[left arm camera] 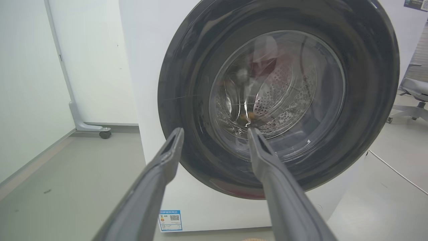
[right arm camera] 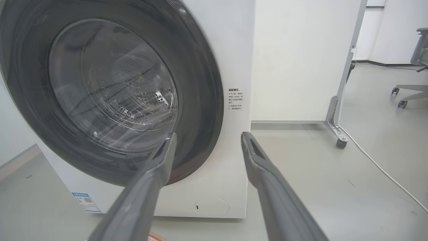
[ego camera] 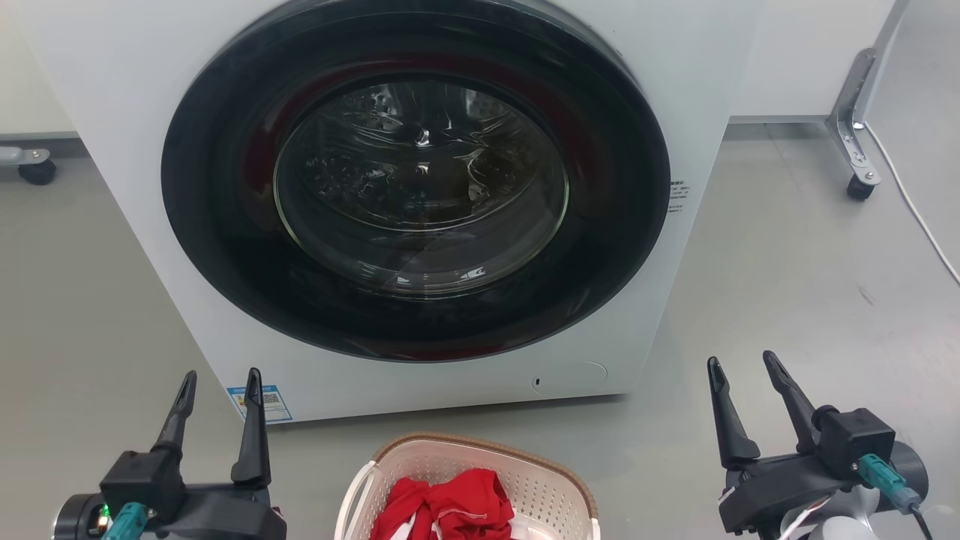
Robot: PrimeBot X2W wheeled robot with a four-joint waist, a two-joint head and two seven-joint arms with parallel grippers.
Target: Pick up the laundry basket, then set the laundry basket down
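A: Basket (ego camera: 480,442) on the floor, centre and near, just this side of the washer (ego camera: 420,187). Red cloth (ego camera: 450,510) heaped inside it.

B: And nobody has hold of it. Left gripper (ego camera: 220,375) is spread wide with nothing between the fingers. Right gripper (ego camera: 741,358) is the same, wide and empty.

A: So where does it lie from those fingers?

B: That's the whole story. It sits between the two grippers and nearer than their tips, while all four fingers point far, at the washer door. To my eye each arm must drop and turn inward.

A: Which arm is closer?

B: Left, by a shade; the gap on the right looks wider. The white side handle (ego camera: 351,491) on the left faces that left gripper.

A: Long axis?

B: Can't tell, since the near end is cut off at the bottom of the head view.

A: Then the pick-up hasn't begun, I'd say.

B: Agreed, a two-handed reach to the sides looks like the call.
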